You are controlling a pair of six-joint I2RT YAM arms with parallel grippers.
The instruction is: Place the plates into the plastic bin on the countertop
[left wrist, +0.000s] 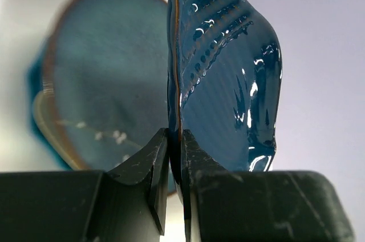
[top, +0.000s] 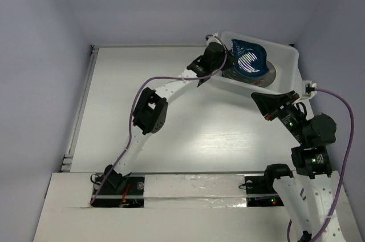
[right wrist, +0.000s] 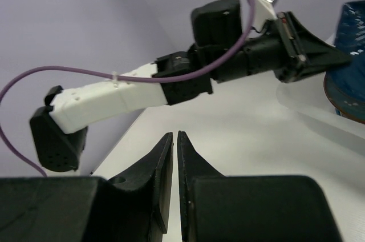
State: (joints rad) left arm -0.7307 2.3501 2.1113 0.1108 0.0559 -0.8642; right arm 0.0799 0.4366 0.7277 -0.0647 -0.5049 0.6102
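My left gripper [top: 223, 63] [left wrist: 175, 136] is shut on the edge of the navy leaf-shaped dish [top: 248, 57] [left wrist: 228, 82], which hangs tilted on edge over the plastic bin [top: 285, 49]. Inside the bin lies a stack of plates: a dark teal plate [left wrist: 102, 82] with a brown rim on top, and a grey plate edge [top: 268, 74] showing beneath the dish. My right gripper [top: 256, 98] [right wrist: 174, 136] is just outside the bin's near right wall, shut with nothing between its jaws. The bin stands at the far right of the countertop [top: 188, 133].
The left arm [right wrist: 171, 82] stretches across the right wrist view toward the bin's rim [right wrist: 308, 105]. Its purple cable [top: 171, 79] loops above the counter. A taped strip [top: 188, 199] runs along the front edge by the arm bases. Walls close in on both sides.
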